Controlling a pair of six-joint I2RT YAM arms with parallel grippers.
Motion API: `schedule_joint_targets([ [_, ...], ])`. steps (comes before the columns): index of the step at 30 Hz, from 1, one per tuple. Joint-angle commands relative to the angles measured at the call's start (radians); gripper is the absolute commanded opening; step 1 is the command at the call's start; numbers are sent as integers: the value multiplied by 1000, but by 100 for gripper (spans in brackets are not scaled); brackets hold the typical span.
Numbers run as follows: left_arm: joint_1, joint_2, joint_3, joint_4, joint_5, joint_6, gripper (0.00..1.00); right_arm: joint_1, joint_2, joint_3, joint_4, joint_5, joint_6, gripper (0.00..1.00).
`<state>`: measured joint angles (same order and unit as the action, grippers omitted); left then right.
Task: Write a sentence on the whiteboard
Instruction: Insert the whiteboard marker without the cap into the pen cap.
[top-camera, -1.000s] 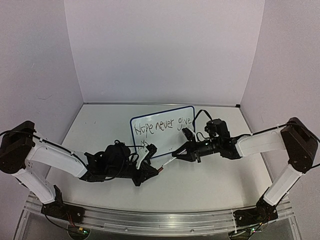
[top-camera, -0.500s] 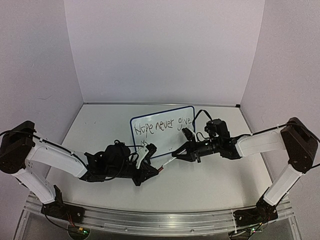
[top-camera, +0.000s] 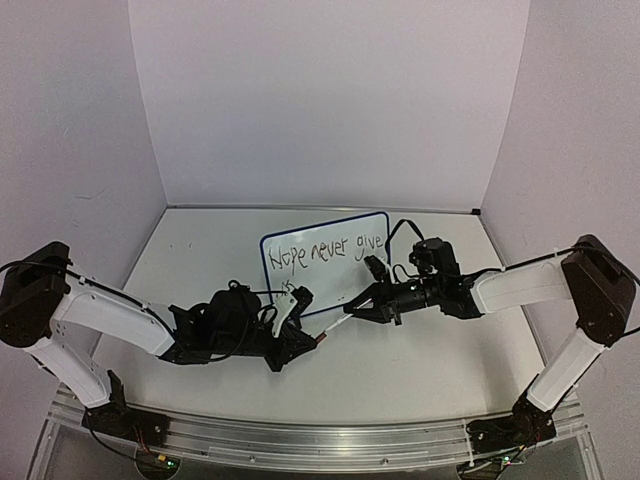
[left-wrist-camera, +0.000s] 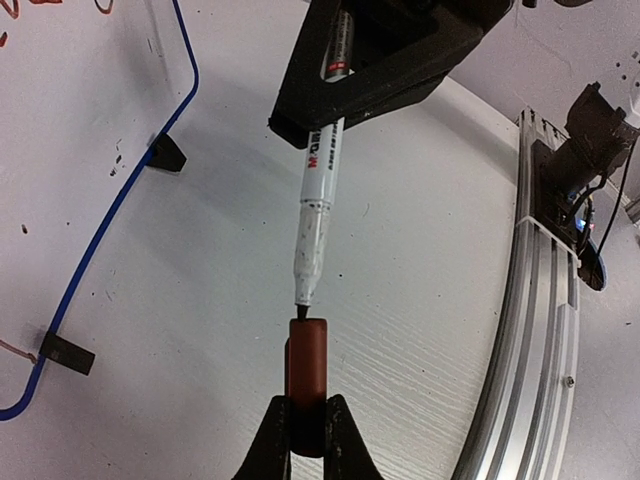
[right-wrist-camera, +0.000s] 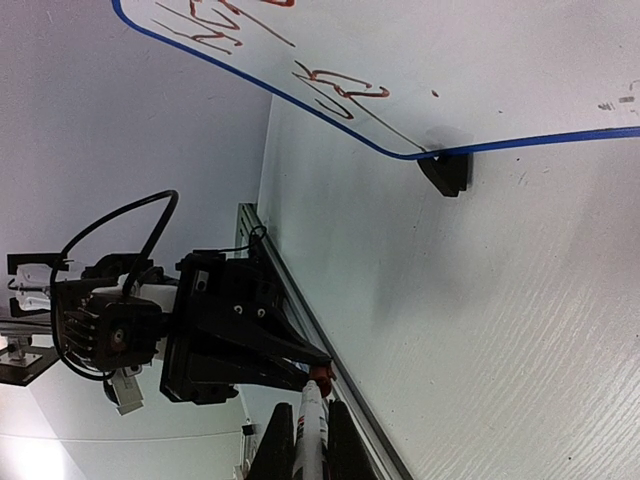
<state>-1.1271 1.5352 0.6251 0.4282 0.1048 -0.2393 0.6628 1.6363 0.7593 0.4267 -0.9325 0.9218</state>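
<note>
Left gripper (left-wrist-camera: 305, 432) pinches cap (left-wrist-camera: 307, 355), right gripper (top-camera: 362, 308) pinches marker (left-wrist-camera: 318, 190) just in front of the whiteboard (top-camera: 335, 285) bearing the sentence (top-camera: 325, 250); a slight misalignment could crush the nib on the cap rim.

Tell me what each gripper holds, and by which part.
The left gripper pinches the red-brown cylindrical cap by its closed end; the right gripper clamps the slim white marker pen by its barrel.

white arms (top-camera: 110, 318), black joints (top-camera: 600, 280), cables (top-camera: 395, 232)
</note>
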Motion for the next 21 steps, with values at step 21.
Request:
schedule_joint_targets([
  [21, -4, -32, -27, 76, -8, -12, 0, 6, -7, 6, 32, 3, 5, 0],
])
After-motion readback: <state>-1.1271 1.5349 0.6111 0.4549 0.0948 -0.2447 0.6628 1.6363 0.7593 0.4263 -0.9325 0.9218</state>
